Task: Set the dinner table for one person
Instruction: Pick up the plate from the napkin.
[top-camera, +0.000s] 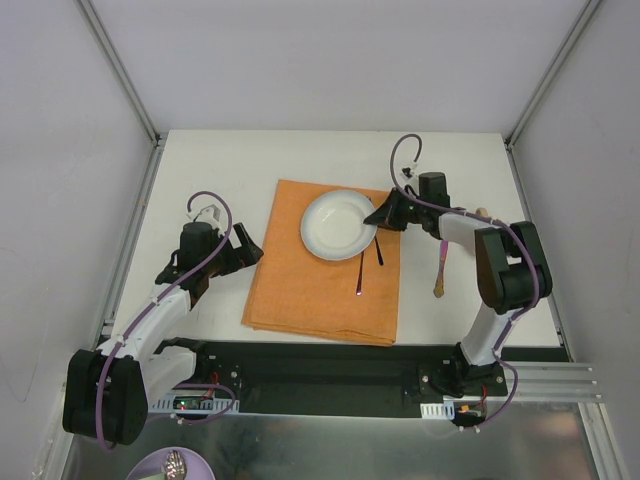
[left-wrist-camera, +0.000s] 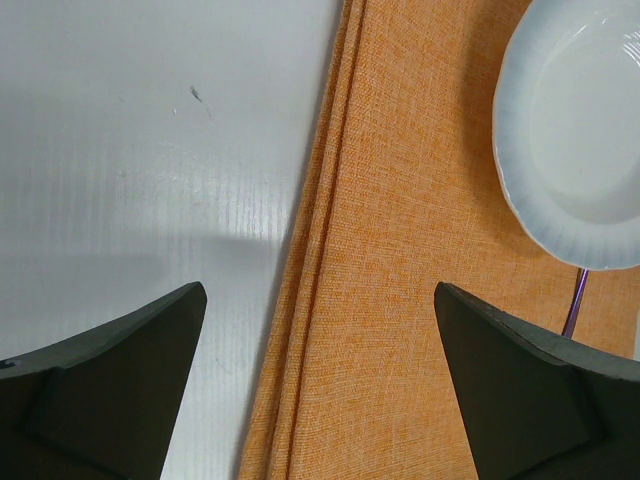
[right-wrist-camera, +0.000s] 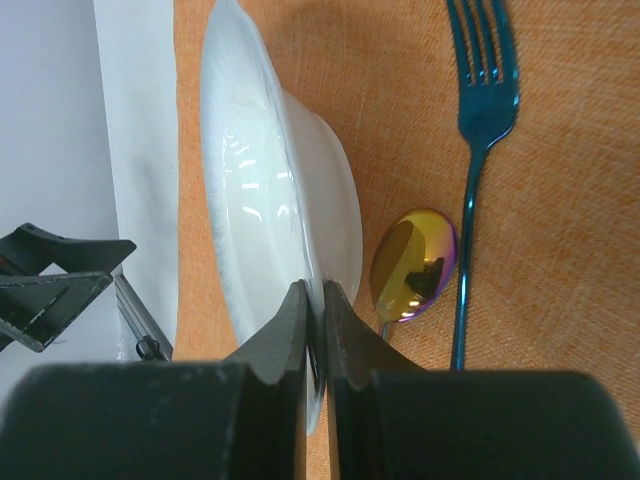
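Note:
The dinner table (top-camera: 220, 170) is a white top with metal rails. An orange placemat (top-camera: 310, 290) lies in its middle. A white plate (top-camera: 338, 225) is held up over the mat's far right part. My right gripper (top-camera: 381, 218) is shut on the plate's right rim; the right wrist view shows the rim pinched at the gripper (right-wrist-camera: 315, 295). A teal fork (right-wrist-camera: 480, 100) and an iridescent spoon (right-wrist-camera: 413, 265) lie on the mat beside the plate (right-wrist-camera: 270, 200). My left gripper (top-camera: 250, 247) is open and empty over the mat's left edge (left-wrist-camera: 310, 250).
Another iridescent utensil (top-camera: 440, 268) lies on the bare table right of the mat. A purple dish (top-camera: 175, 465) stands off the table at the bottom left. The spoon's purple handle (left-wrist-camera: 572, 310) shows below the plate (left-wrist-camera: 570, 120) in the left wrist view.

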